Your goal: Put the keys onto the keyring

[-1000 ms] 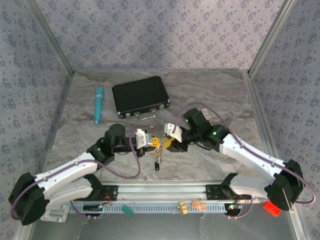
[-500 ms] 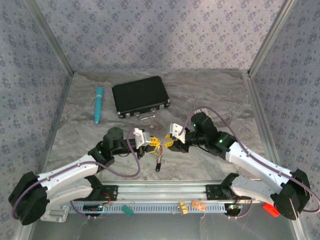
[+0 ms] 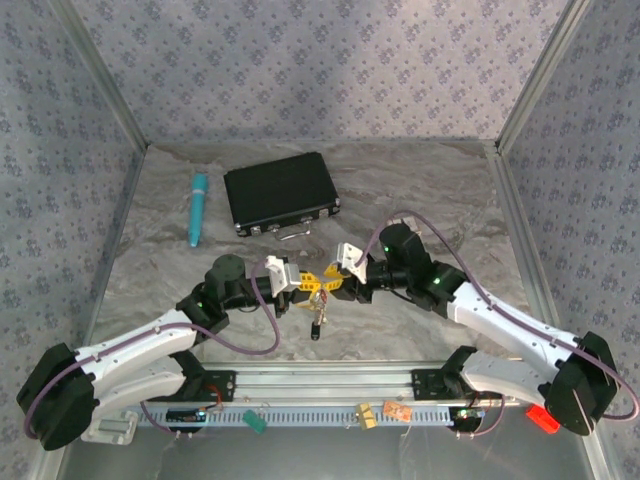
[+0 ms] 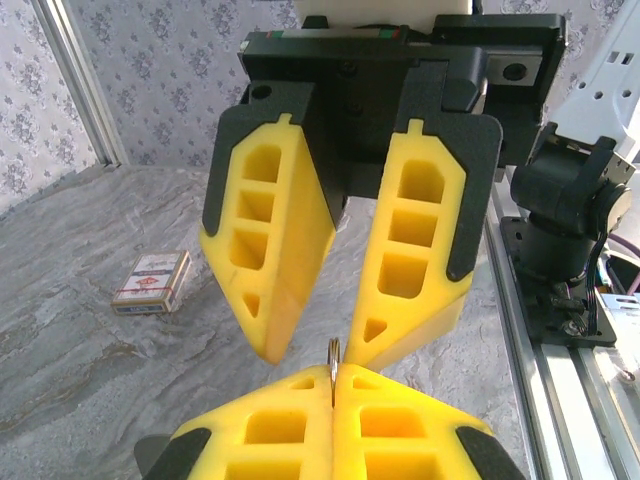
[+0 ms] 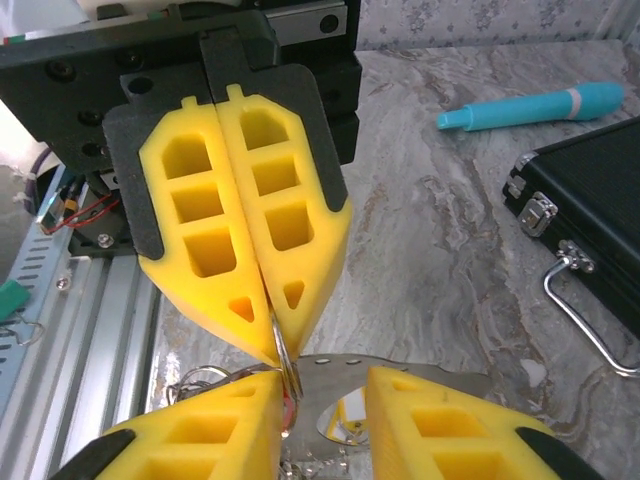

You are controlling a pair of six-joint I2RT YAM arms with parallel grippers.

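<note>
the left arm (image 3: 130, 350) comes from the near left corner, stays low over the worktop (image 3: 430, 200) and bends at the elbow, so its wrist points right, toward the middle. the right arm (image 3: 500, 315) mirrors it from the near right corner with its wrist pointing left. the two wrists face each other tip to tip, on the near side of the black case (image 3: 280, 193). the left fingers (image 3: 305, 283) are clenched together. in the left wrist view their yellow tips pinch the thin metal ring of the keyring (image 4: 333, 352), which stands on its edge out of the seam between them. the right fingers (image 3: 335, 287) are parted. in that same view they come down from above with one tip on each side of the ring, very near to it, and i cannot tell if they touch it. in the right wrist view the ring (image 5: 285, 365) sticks out from the closed left tips, and the inner edge of one right finger is just beside it. a flat silvery piece (image 5: 340, 410) sits in the gap between the right fingers, too blurred to name. the keys (image 3: 318, 312) hang in a small bunch under the place where the two pairs of fingers meet, with a dark end lowest. i cannot tell if this end reaches the worktop. a teal pen (image 3: 197, 208) lies left of the case, apart from it. a card box (image 4: 152, 282) lies flat on the worktop, well away from the fingers.
</note>
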